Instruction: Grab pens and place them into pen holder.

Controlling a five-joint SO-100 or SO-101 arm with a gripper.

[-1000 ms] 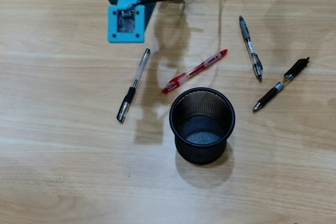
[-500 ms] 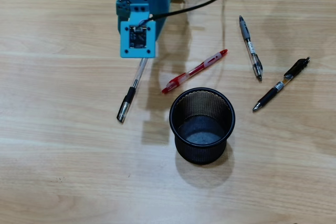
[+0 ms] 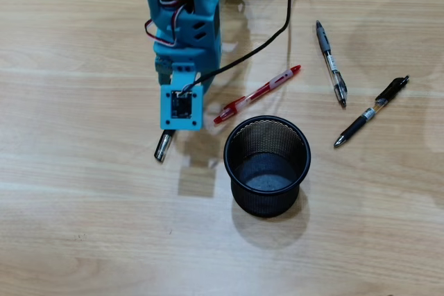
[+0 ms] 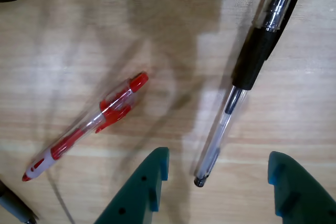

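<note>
While arm hides most of clear pen overhead | end effector fingers apart, straddling its tip

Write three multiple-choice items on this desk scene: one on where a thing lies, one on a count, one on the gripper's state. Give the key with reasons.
1. In the wrist view, the clear pen with the black cap lies where?
A. Inside the pen holder
B. On the table, its end between the two fingertips of the gripper
C. Crossed over the red and clear pen

2. How many pens are inside the pen holder in the overhead view?
A. None
B. Two
C. Four

3. What state is the gripper in?
A. Shut on the red and clear pen
B. Shut with nothing in it
C. Open

Key:
1 B: the pen's end lies on the wood between the teal fingers.
2 A: the cup shows only its bare bottom; the red and clear pen, grey and clear pen and black pen lie outside.
3 C: the fingers stand partly apart.
</note>
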